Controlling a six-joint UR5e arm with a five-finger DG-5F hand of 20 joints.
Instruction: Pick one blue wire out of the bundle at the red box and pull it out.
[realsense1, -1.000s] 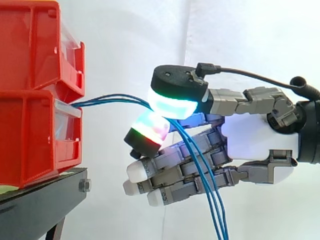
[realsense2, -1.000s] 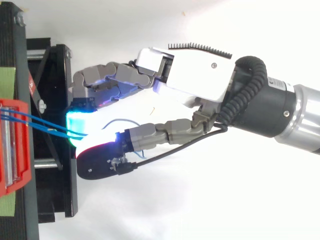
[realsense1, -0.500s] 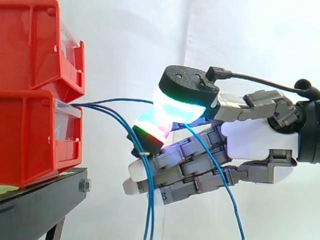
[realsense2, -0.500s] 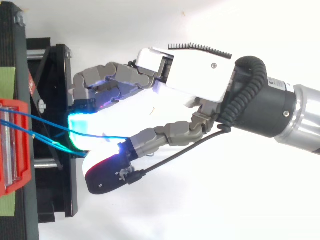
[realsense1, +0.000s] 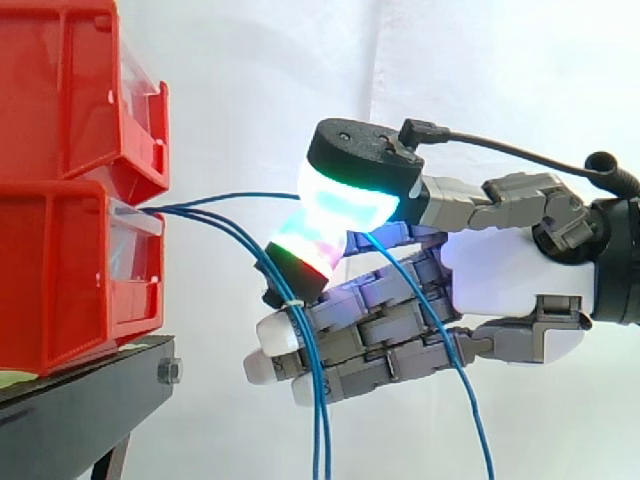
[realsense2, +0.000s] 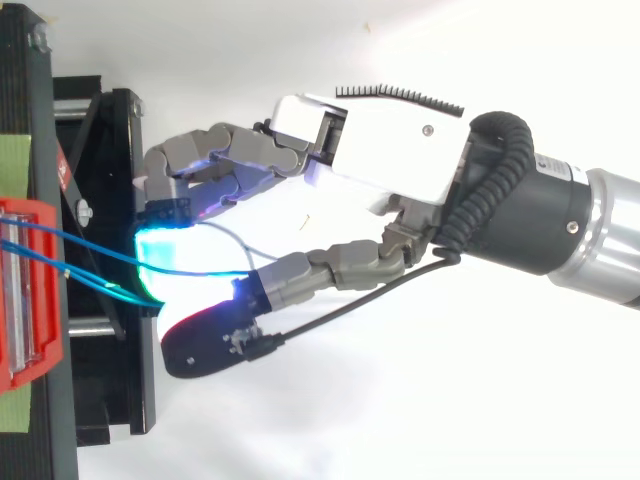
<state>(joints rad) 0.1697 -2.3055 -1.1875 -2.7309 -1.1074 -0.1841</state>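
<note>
Several thin blue wires come out of the lower red bin (realsense1: 60, 270) at the left. One blue wire (realsense1: 240, 195) runs level from the bin into the pinch between my hand's (realsense1: 510, 275) glowing thumb pad (realsense1: 350, 195) and a fingertip pad (realsense1: 305, 250), then trails down to the right. Two other blue wires (realsense1: 305, 340) sag from the bin and hang down in front of the lower curled fingers. From above, the held wire (realsense2: 80, 245) stretches from the bin (realsense2: 30, 340) to the hand (realsense2: 390, 140), which sits just right of the bin.
A second red bin (realsense1: 70, 90) is stacked on the lower one. Both rest on a black stand (realsense1: 80, 410), whose frame (realsense2: 110, 400) lies to the left of the fingertips. A white curtain is behind.
A second ago all the wires ran together through the pinch. Two have slipped out and now hang straight down; one stays between thumb and fingertip. The thumb moved away from the fingers, then partly back again.
</note>
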